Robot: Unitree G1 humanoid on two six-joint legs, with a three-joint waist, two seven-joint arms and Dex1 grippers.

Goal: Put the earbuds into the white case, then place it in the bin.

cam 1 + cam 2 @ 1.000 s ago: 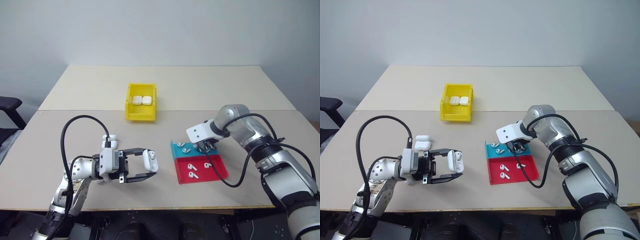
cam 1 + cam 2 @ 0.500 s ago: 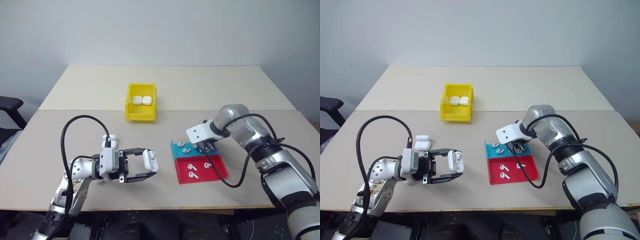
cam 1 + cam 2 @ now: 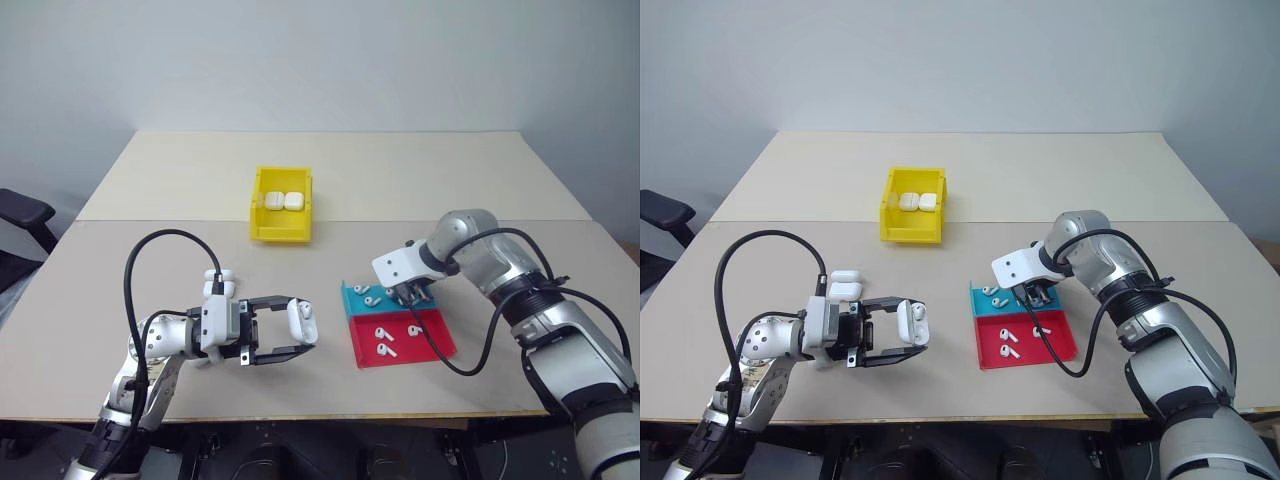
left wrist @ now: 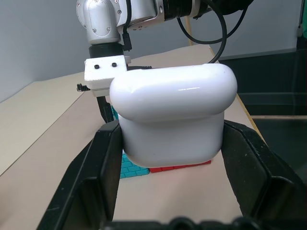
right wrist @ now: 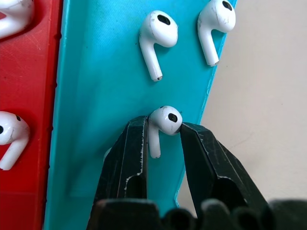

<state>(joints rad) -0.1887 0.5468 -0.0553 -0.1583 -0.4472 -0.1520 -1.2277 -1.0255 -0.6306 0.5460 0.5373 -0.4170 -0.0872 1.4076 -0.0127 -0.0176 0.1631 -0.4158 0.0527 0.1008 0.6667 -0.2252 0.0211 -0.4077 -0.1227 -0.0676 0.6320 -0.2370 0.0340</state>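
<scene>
Beige table [image 3: 400,180] carries the same layout as a second ago; the arms held station. Yellow bin [image 3: 281,232] sits at twelve o'clock. At three o'clock, over the tray's [image 3: 440,345] teal half, the right gripper [image 5: 160,139] has its open fingers around one earbud [image 5: 163,122]; closing looks next. At nine o'clock, the left gripper [image 4: 168,158] stays clamped on the white case [image 4: 172,115].

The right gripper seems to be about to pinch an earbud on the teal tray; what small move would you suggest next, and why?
Probably close the fingers. The right gripper has its fingers open around one earbud at the teal tray edge, with two more earbuds lying close by. The left gripper holds the case waiting.
</scene>
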